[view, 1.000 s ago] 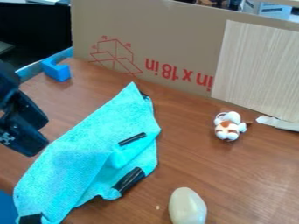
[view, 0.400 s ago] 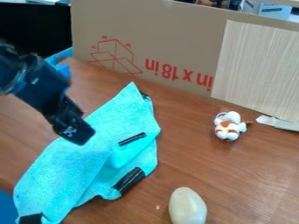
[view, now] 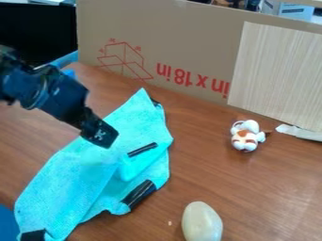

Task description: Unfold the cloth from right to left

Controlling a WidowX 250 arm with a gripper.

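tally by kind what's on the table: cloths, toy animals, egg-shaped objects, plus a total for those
Turquoise cloth: 1
White and orange-brown toy animal: 1
Pale egg-shaped object: 1
Total: 3

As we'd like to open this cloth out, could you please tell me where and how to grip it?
Probably at the fold beside the short black strip on the cloth's right half, with the claw coming from above: the fabric seems bunched there, giving something to pinch, while the left part looks flatter.
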